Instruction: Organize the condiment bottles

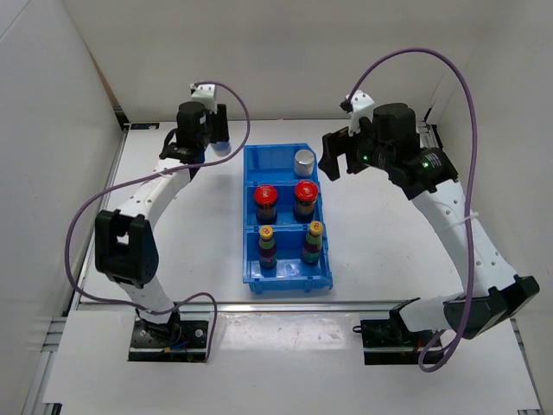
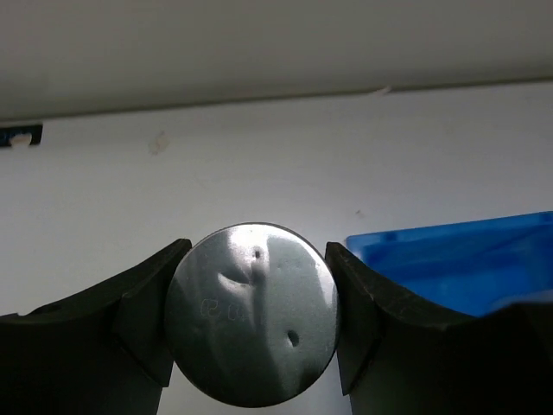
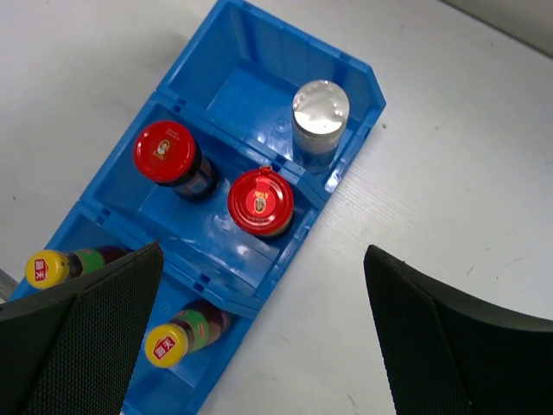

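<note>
Filling bin [image 1: 270, 164], five bottles [image 1: 265, 201]; left gripper [image 2: 259, 258], sixth bottle [image 2: 251, 346].

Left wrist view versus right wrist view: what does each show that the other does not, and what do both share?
Only the left wrist: a silver-lidded bottle clamped in the left gripper, beside the blue bin. Only the right wrist: the open right gripper, and inside the bin two red-capped jars, two yellow-capped bottles and another silver-lidded bottle. Both: that bin and the white table.
</note>
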`<state>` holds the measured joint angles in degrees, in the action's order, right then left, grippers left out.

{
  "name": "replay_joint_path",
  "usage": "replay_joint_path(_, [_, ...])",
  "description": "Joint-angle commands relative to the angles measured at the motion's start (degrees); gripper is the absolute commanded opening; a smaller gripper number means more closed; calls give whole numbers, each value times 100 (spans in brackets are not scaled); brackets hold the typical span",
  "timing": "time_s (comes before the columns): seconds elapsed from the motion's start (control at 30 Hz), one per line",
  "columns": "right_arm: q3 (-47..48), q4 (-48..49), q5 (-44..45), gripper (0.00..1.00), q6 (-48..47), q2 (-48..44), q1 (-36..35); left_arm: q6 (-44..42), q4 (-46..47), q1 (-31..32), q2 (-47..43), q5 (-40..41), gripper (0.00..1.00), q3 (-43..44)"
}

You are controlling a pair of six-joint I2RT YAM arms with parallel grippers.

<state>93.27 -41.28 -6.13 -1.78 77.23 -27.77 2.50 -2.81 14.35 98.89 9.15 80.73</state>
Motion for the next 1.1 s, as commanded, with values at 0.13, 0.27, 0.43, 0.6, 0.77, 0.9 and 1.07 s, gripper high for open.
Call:
replay_joint_path(0.13, [-379, -38, 138, 100, 2, -261, 44, 154, 562, 376, -635, -1405, 28, 646])
replay_joint_path(0.27, [-503, -38, 138, 100, 2, -323, 148, 101, 562, 656, -266, -1978, 28, 760])
replay_joint_path(0.43, [-608, -91, 138, 100, 2, -489, 254, 101, 509, 710, 243, -2180, 28, 760])
replay_joint_path(0.6, [-740, -144, 191, 100, -50, -603, 368, 101, 509, 710, 508, -2180, 30, 576])
replay_joint_path(0.77, [-801, -144, 77, 100, -50, -604, 369, 101, 509, 710, 886, -2382, 34, 576])
replay_joint_path(0.9, [-864, -144, 77, 100, -50, -718, 369, 101, 404, 710, 1036, -2382, 47, 576])
replay_joint_path(1.07, [-925, -144, 24, 100, -50, -718, 369, -56, 176, 762, 1088, -2128, 67, 637])
